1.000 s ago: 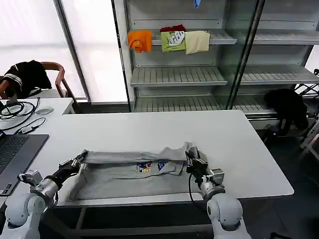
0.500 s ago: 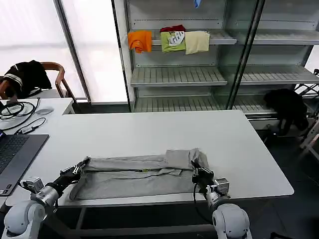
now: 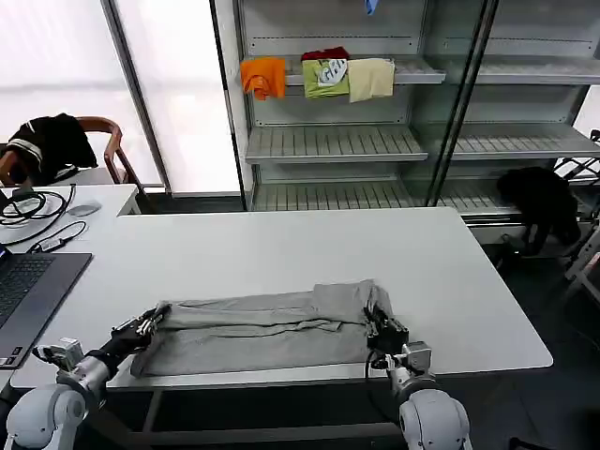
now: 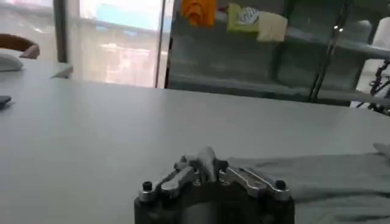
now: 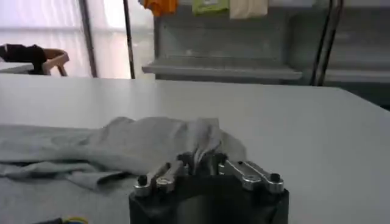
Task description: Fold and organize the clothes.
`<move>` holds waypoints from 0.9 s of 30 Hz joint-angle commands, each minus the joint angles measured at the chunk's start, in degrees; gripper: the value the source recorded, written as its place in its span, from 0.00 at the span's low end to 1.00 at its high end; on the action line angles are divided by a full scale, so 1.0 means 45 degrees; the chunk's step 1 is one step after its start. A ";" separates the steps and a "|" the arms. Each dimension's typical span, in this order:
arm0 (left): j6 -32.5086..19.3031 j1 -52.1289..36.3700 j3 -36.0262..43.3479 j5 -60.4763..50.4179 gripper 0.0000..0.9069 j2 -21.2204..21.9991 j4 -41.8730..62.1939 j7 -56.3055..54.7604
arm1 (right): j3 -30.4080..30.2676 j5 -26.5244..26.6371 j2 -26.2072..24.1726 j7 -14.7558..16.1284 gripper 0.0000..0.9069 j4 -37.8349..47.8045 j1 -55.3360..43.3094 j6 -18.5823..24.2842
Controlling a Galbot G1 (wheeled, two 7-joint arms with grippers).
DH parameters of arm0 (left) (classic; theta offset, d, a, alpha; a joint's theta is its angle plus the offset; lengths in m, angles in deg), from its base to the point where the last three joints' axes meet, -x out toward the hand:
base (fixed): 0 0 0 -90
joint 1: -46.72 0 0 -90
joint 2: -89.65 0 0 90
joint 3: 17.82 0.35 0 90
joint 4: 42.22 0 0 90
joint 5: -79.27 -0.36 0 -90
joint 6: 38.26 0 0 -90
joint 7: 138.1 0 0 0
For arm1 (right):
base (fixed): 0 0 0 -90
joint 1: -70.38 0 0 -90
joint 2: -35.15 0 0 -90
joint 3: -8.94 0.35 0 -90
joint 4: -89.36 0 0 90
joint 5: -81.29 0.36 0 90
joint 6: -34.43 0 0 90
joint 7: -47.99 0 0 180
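Silver-linked black grippers [image 4: 206, 165], white forearms.

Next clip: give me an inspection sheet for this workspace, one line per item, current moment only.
Surface: white table, bare beyond the near edge.
Job's things: light grey T-shirt lying folded into a long band along the near edge.
Clutter: laptop at the table's left edge.
Grippers: left gripper shut on the T-shirt's left end; right gripper shut on its right end.
Cables: black cables and a mouse on the side desk.
Surroundings: shelving with orange, green and cream folded garments; wooden chair with a black garment.
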 commanded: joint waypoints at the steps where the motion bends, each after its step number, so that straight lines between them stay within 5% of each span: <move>1: -0.0257 0.0714 -0.0062 -0.2168 1.00 0.0700 -0.1343 -0.2074 | 0.0353 0.0543 -0.0036 -0.0239 1.00 -0.0252 -0.0143 0.1897; 9: -0.0262 0.1519 0.0258 -0.2591 1.00 0.1423 -0.1841 -0.3428 | 0.0293 0.1476 -0.0012 -0.0378 1.00 -0.0682 -0.1151 0.1831; 10: -0.0257 0.1548 0.0280 -0.2641 0.90 0.1468 -0.1851 -0.3486 | 0.0259 0.1479 -0.0011 -0.0399 1.00 -0.0686 -0.1237 0.1795; 11: -0.0260 0.1567 0.0281 -0.2721 0.61 0.1511 -0.1854 -0.3467 | 0.0174 0.1480 0.0009 -0.0428 1.00 -0.0672 -0.1379 0.1711; 13: -0.0178 0.1697 0.0319 -0.2812 0.29 0.1549 -0.1931 -0.3458 | 0.0064 0.1469 0.0034 -0.0444 1.00 -0.0613 -0.1549 0.1626; 16: -0.0198 0.1828 0.0371 -0.2856 0.03 0.1631 -0.1993 -0.3378 | -0.0077 0.1436 0.0082 -0.0492 1.00 -0.0466 -0.1679 0.1613; 27: -0.0040 0.1944 0.0539 -0.2508 0.01 0.1854 -0.2145 -0.3066 | -0.0153 0.1457 0.0063 -0.0621 1.00 -0.0004 -0.1749 0.1666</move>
